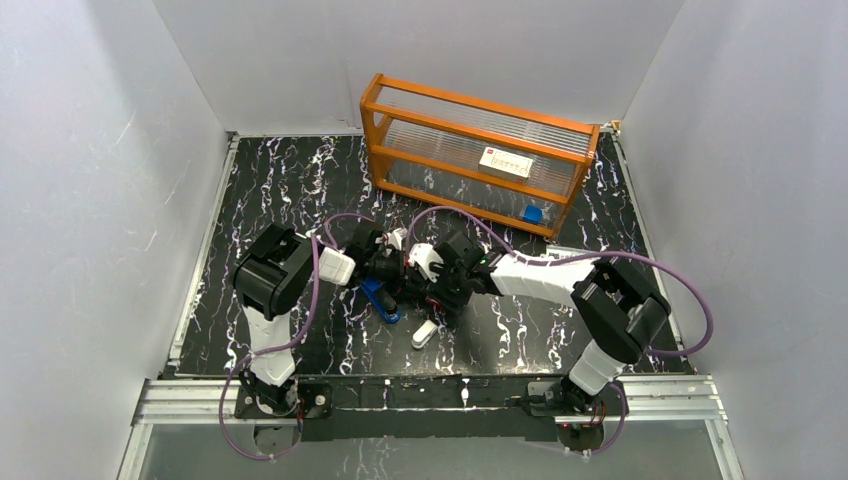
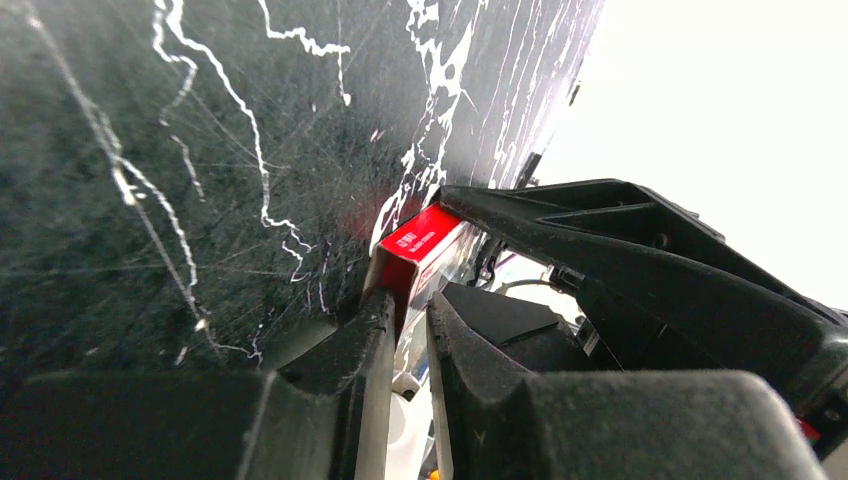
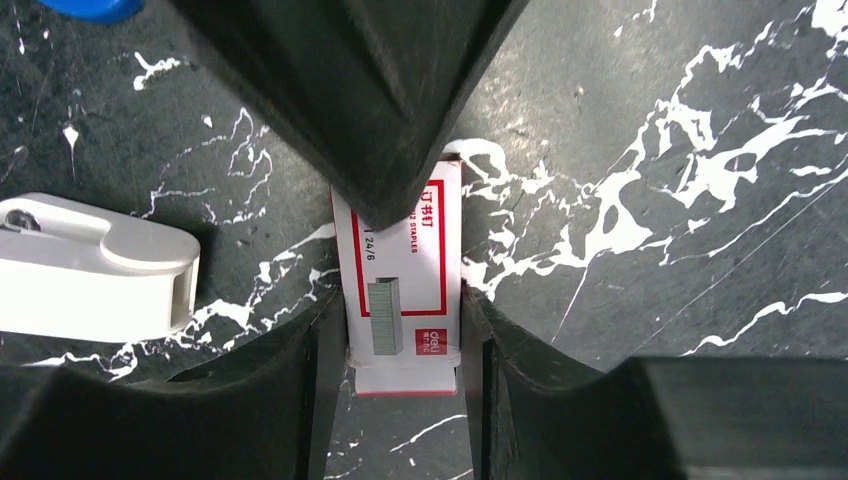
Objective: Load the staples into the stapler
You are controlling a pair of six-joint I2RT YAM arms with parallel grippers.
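Staples box (image 3: 405,300) — white face, red border

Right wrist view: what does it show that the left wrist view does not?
Right wrist only: the white printed face of the staple box, a white object beside it, a blue edge, probably the stapler. Left wrist only: the box's red end. Both: the black marbled table and the box, clamped by the right gripper in one and the left gripper in the other.

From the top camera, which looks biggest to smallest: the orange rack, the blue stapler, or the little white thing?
1. Orange rack, biggest by far.
2. Blue stapler and white thing: the stapler looks bigger, even partly hidden.
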